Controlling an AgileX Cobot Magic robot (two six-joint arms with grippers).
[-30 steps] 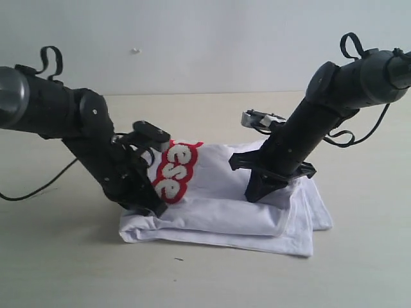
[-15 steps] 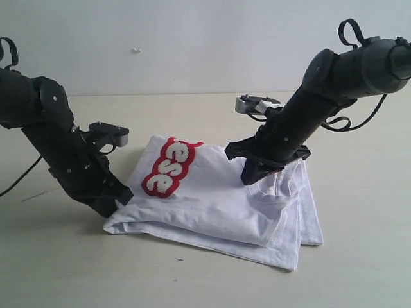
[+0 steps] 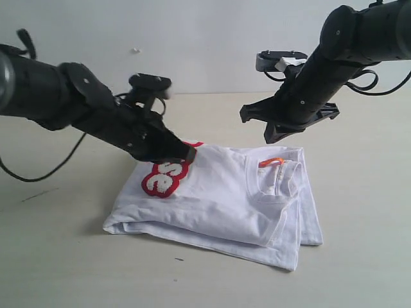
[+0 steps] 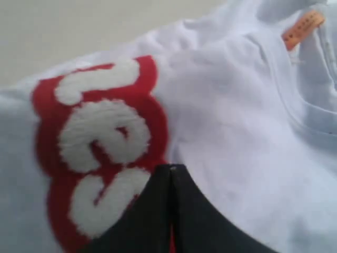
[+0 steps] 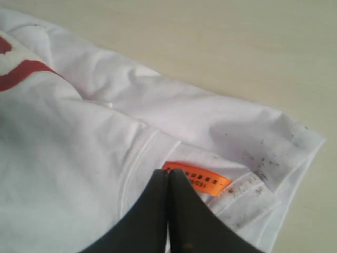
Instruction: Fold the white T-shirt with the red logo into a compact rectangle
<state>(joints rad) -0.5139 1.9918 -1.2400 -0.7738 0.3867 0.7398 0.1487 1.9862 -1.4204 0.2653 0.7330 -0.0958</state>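
Both arms have left the positions they held half a second earlier. The left arm has swung in from the left edge of the garment to a point over the logo. The right arm has risen clear of the collar, which is now uncovered. The folded garment itself has not shifted.

The table [image 3: 359, 256] is a pale, plain surface. The white T-shirt [image 3: 218, 199] lies on it near the middle, folded into a rough rectangle of several layers, with stacked edges showing along the near side and the right side.

The left gripper [image 3: 189, 154] reaches in through the air from the left, with its tip above the red logo [image 3: 164, 179]. Its jaws are pressed together with nothing between them. Whether the tip touches the fabric cannot be determined. In the left wrist view the left gripper [image 4: 171, 168] sits at the logo's edge, beside its white letters [image 4: 100, 142].

The right gripper [image 3: 273, 136] hangs in the air above the far edge of the garment, apart from it. Its jaws are together and empty. In the right wrist view the right gripper [image 5: 168, 174] points toward the neck area.

The ribbed collar [image 3: 282, 186] lies on the right half of the top layer. The orange tag [image 3: 271, 162] sits at the collar's far end. Small dark specks [image 5: 258, 158] mark the fabric near the tag.
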